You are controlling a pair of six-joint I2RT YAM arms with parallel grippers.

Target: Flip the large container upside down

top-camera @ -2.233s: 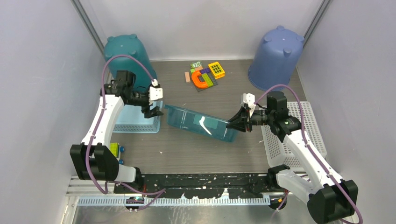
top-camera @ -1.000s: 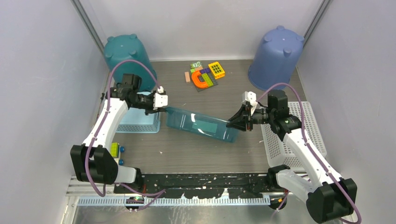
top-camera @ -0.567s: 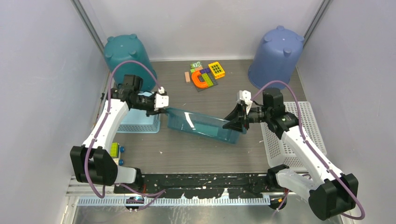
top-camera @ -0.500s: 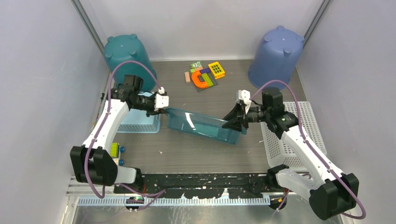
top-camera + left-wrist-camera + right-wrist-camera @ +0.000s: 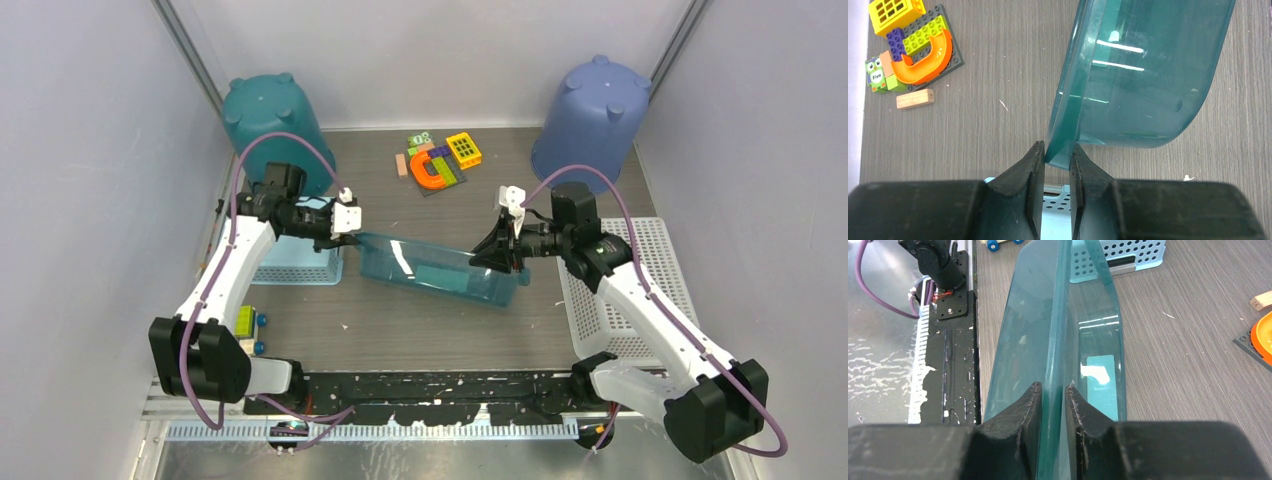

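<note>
Since earlier, the large translucent teal plastic container (image 5: 440,268) has tipped further, right end raised, mid wood-grain table (image 5: 400,330). Its long axis spans both pincers: left gripper (image 5: 1055,159) clenches the left end's rim and right gripper (image 5: 1053,390) a long side edge near the right end.

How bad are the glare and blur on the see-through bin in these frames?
Top external: evenly lit and sharp, one small white glint on the teal container. Left wrist: bright streak reflections on its wall; the left fingers are dark and slightly soft. Right wrist: a white glare patch inside it, while the table grain is crisp.
</note>
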